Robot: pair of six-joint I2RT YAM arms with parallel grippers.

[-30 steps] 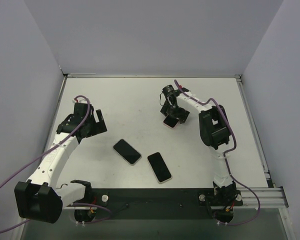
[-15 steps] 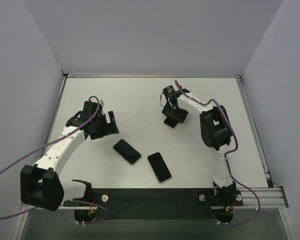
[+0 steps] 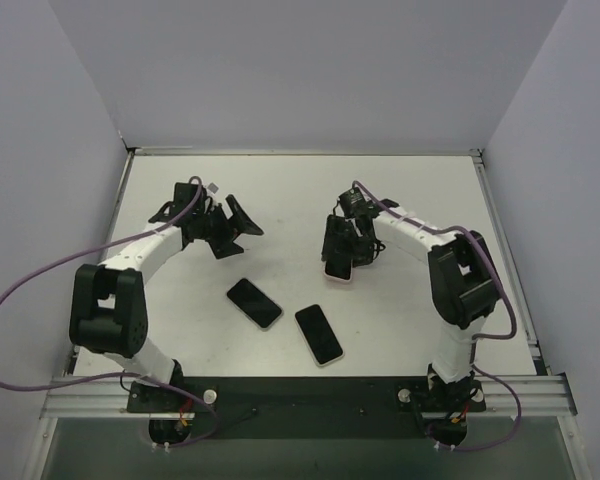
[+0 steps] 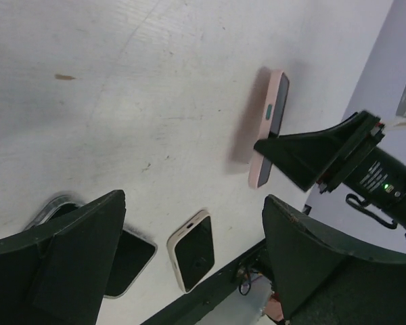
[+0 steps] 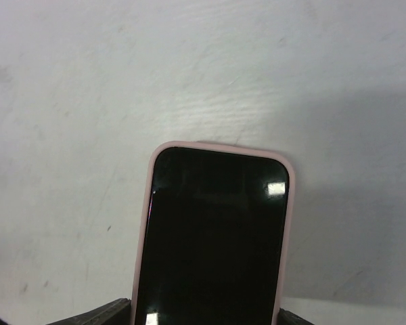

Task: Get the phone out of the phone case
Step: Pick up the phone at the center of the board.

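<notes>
no readable text, labels or signs

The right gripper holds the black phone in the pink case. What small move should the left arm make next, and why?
Probably move the left gripper toward the black phone in its pink case until its open fingers straddle a free end. The right gripper grips it around the middle, and the left jaws stand open, apart from it.

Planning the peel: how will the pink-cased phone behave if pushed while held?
Likely stiff: the pink-cased phone juts out flat, gripped around the middle. Its glossy screen looks slippery; the matte case rim probably grips better.
</notes>
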